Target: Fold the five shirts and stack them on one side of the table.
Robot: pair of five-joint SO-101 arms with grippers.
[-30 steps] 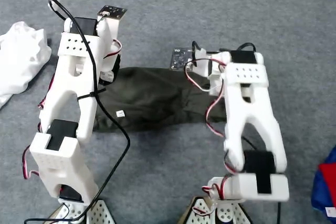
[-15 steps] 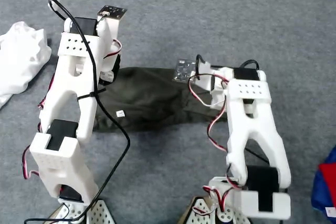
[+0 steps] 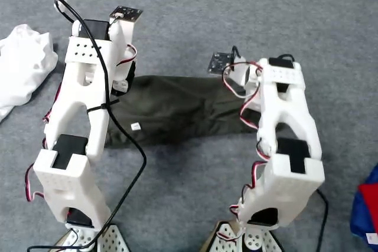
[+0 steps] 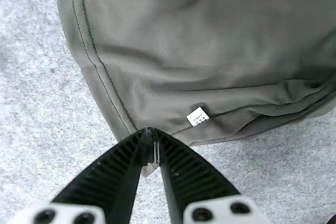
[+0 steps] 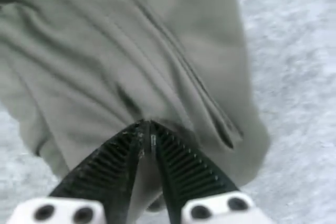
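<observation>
Grey table [image 3: 177, 16], high view: olive shirt [image 3: 171, 110] lies at centre between both arms; white shirt [image 3: 20, 63] at nine o'clock, blue cloth [image 3: 366, 205] at four. Left wrist view: left gripper [image 4: 149, 136] closed and empty above the olive shirt's hem. Right wrist view: right gripper [image 5: 147, 128] clamped tight on its folds.

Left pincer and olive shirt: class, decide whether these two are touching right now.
Not touching. The left wrist view shows the left pincer shut above the hem edge of the olive shirt, with no fabric between its tips.
</observation>
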